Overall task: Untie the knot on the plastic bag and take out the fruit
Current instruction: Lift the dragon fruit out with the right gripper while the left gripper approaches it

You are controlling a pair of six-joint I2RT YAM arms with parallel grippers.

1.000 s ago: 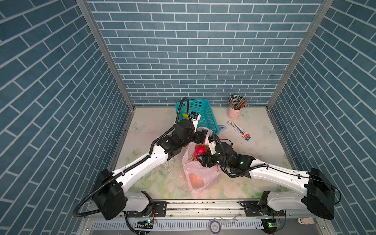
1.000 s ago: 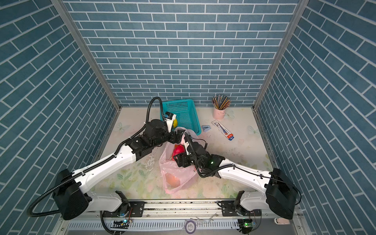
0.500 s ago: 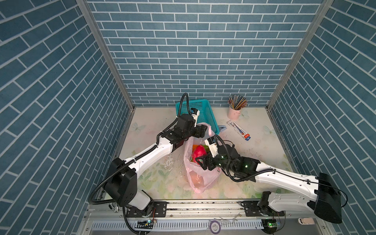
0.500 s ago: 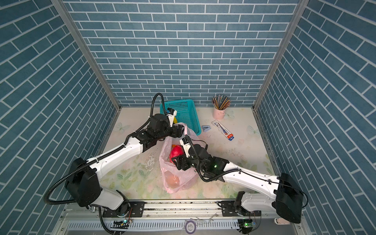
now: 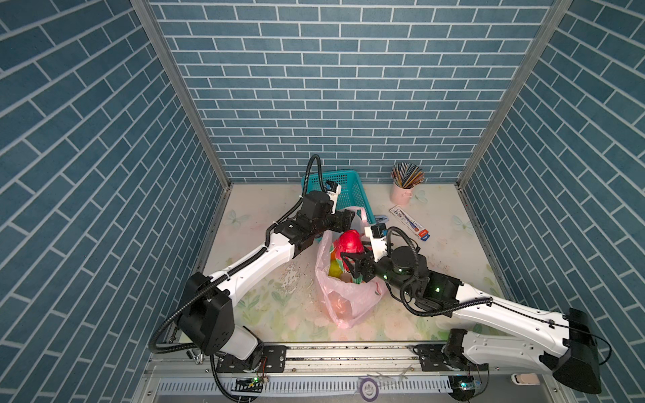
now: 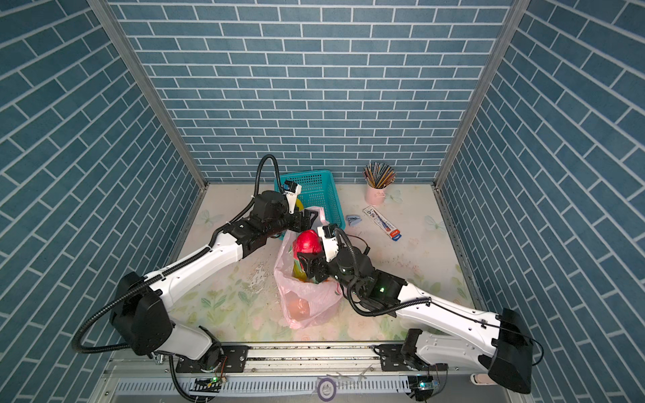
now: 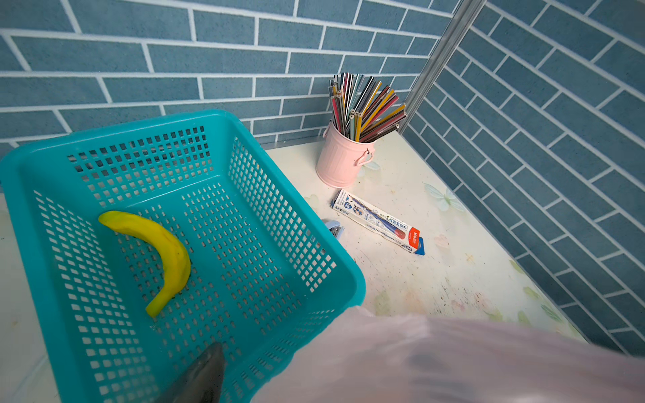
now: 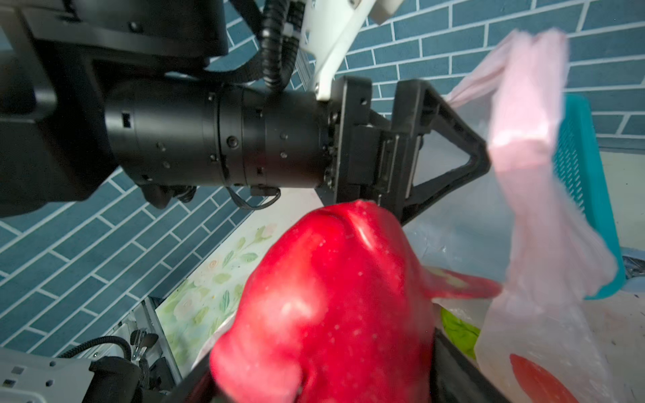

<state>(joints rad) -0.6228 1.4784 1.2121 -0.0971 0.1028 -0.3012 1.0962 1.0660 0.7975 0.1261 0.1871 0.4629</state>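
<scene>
Plastic bag [image 5: 349,300], pink, slumped open; red dragon fruit [image 5: 350,240] clamped in right gripper [image 5: 353,254] above its mouth; left gripper [image 5: 349,220] spread wide just beside bag

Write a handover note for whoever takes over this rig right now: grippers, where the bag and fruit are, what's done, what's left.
Left gripper: fingers open at the plastic bag's mouth, with a pink handle draped by one fingertip. No pinch is visible.
Right gripper: fingers shut on the red dragon fruit, which is raised at the bag's mouth.
Done: the bag is untied and its mouth is open.
Left: lift the dragon fruit clear and set it down, probably in the teal basket, which holds only a banana. Then take out the orange and the green fruit inside the bag.
</scene>
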